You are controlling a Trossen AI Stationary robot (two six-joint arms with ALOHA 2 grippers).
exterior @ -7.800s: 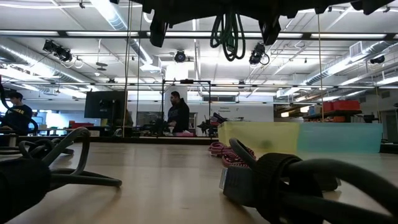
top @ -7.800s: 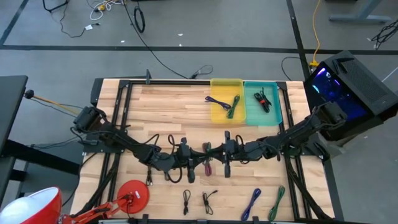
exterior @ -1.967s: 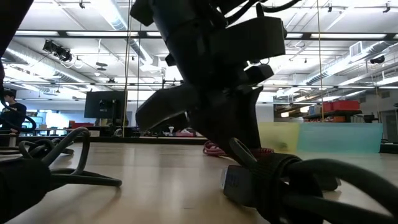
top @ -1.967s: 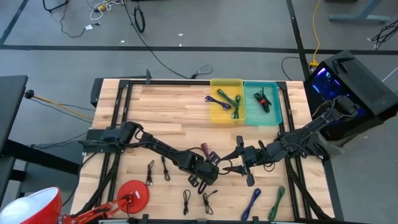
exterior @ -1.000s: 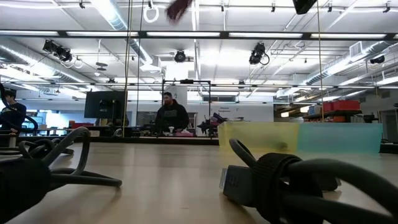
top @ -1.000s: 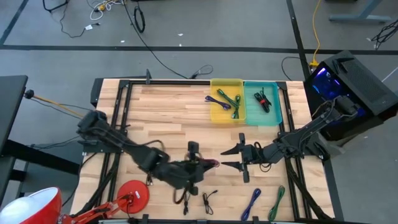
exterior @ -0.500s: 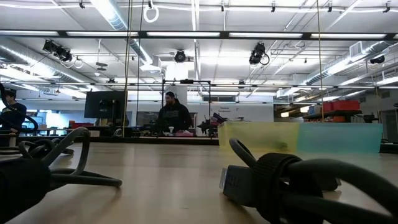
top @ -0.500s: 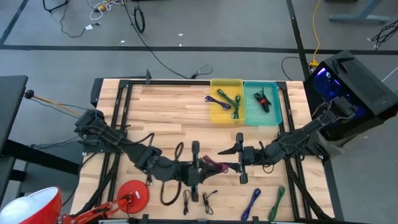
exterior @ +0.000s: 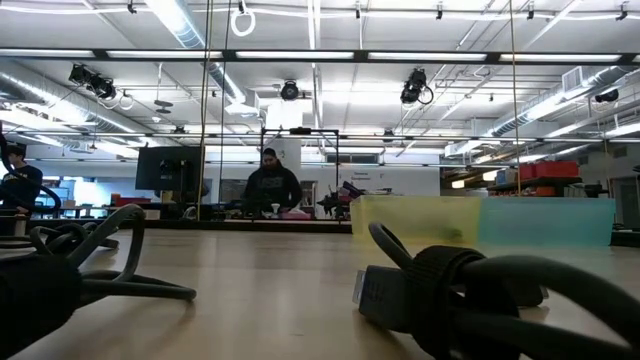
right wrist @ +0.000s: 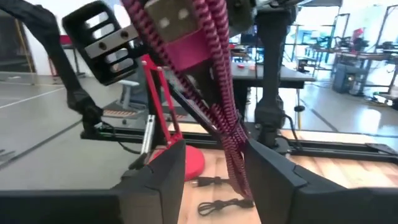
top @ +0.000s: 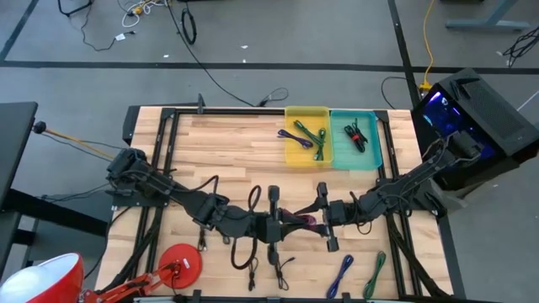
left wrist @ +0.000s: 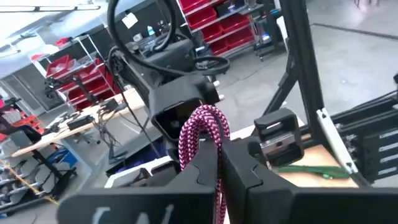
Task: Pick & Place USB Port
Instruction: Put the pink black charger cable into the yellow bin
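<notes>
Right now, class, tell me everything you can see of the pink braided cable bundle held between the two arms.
The pink-and-black braided cable bundle is coiled into loops, bound by a plain pink strap, with a metal plug showing. It hangs above mid-table. The left tool is shut on one loop; the right tool straddles the other end, its fingers apart.

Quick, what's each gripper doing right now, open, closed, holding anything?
Left gripper: closed on the pink cable.
Right gripper: open, its fingers around the pink cable, not clamped.

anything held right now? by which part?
Left tool is shut on the pink cable, pinching its looped end. Its other end hangs between the open right tool's fingers.
</notes>
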